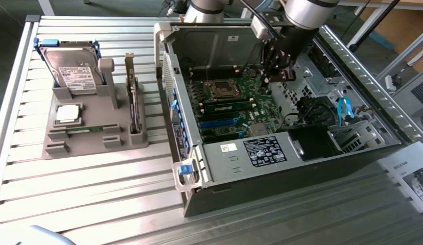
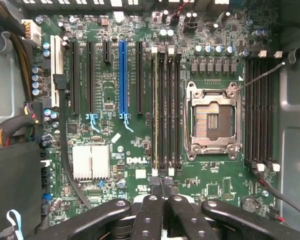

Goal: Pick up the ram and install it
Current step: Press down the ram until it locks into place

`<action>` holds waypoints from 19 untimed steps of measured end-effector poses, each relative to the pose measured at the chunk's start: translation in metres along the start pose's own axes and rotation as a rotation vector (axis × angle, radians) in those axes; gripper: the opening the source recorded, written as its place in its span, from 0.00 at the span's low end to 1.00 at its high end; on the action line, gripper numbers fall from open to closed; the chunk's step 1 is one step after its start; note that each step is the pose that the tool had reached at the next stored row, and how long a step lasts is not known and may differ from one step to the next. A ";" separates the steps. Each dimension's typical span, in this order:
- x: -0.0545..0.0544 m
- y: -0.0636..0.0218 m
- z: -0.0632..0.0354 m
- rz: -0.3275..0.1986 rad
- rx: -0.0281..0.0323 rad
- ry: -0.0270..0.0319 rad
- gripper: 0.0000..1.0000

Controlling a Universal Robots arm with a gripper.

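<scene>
On the slatted metal table [image 1: 95, 204], the grey parts holder [image 1: 78, 143] sits at nine o'clock of the open computer case [image 1: 293, 173]. Inside, the ram [image 1: 229, 105] seems already stood in a motherboard slot; whether it's clicked home I can't judge. At its two o'clock hangs the gripper [image 1: 280, 75], jaws pinched shut, apparently gripping nothing. Brown cardboard [image 1: 402, 23] shows beyond at one o'clock.

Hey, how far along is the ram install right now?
Done: the ram looks already placed, standing on edge in a memory slot beside the empty processor socket. In hand: nothing; the gripper is shut, poised over one end of that slot. Left: I can't tell whether the stick is fully seated or its latches are closed.
</scene>
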State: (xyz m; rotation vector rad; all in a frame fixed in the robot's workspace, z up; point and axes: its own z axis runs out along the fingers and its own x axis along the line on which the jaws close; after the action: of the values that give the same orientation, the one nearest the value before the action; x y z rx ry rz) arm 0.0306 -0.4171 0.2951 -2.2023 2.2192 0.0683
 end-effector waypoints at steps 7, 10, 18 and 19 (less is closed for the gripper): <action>0.000 -0.0002 0.0083 0.000 0.0000 0.0003 0.10; 0.001 -0.0003 0.0127 0.000 0.0000 0.0003 0.10; 0.001 -0.0005 0.0236 0.000 0.0000 0.0003 0.10; 0.001 -0.0005 0.0247 0.000 0.0000 0.0003 0.10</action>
State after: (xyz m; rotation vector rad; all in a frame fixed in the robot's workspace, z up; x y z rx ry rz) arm 0.0306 -0.4171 0.2703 -2.2025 2.2194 0.0680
